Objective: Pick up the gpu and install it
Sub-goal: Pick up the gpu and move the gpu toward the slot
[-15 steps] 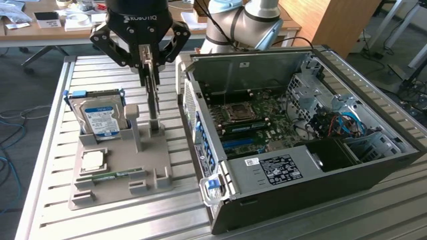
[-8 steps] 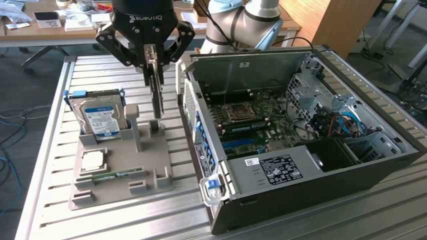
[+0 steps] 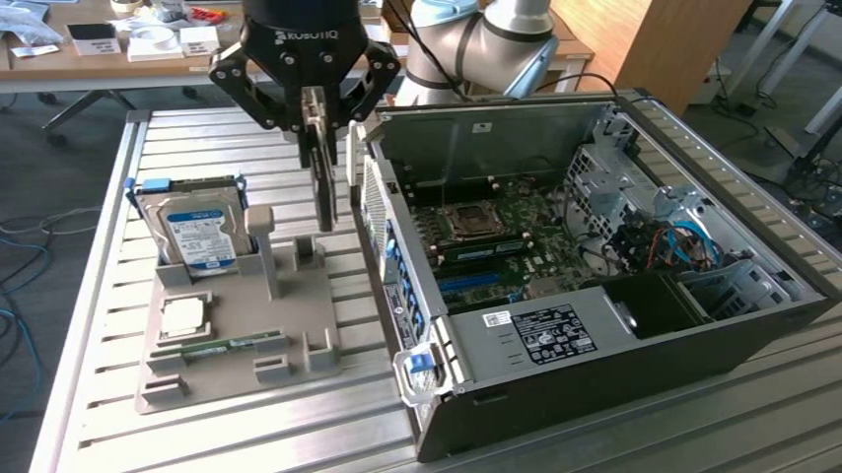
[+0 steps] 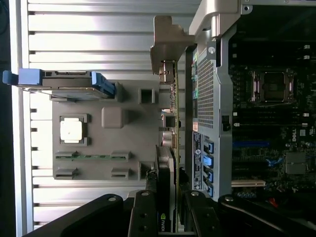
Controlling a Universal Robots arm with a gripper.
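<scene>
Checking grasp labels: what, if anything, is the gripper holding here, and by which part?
The gripper holds the gpu, clamped across its two flat faces at the upper edge; the card hangs below it.

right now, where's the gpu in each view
Exterior view: the gpu hangs edge-on in the jaws, over the grey holder, at the exterior view's left of the computer case.
Wrist view: the gpu runs out from the jaws, between the grey holder and the case's perforated wall.
Shared landmark: the hard drive standing in the holder.
</scene>
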